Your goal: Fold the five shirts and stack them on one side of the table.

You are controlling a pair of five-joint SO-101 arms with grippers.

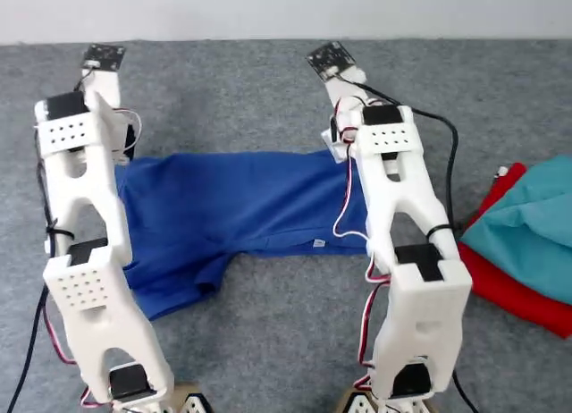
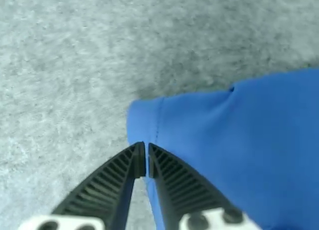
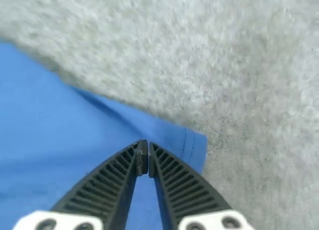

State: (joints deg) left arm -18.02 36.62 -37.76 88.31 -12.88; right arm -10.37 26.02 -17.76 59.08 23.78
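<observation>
Two white arms stand side by side at the near edge of the grey surface (image 1: 268, 350), the left arm (image 1: 89, 279) and the right arm (image 1: 416, 288) both stretched away from their bases. Between them lies the blue shirt (image 1: 232, 216), spread flat across the middle of the surface, with one sleeve jutting toward the near edge beside the left arm. Each arm passes over one end of this shirt and points down at its far edge.

The left tool (image 2: 146, 158) has its black ribbed fingers pressed together above a rounded, stitched corner of the blue cloth, and holds nothing (only a hairline gap shows between the tips). Bare grey surface lies just beyond that corner. The right tool (image 3: 143, 158) is likewise closed above the opposite hemmed corner of the same shirt, with blue cloth under its fingers.

Well apart, at the right edge of the surface, a red shirt (image 1: 518, 297) lies crumpled, and a teal shirt (image 1: 527, 234) rests on top of it.
</observation>
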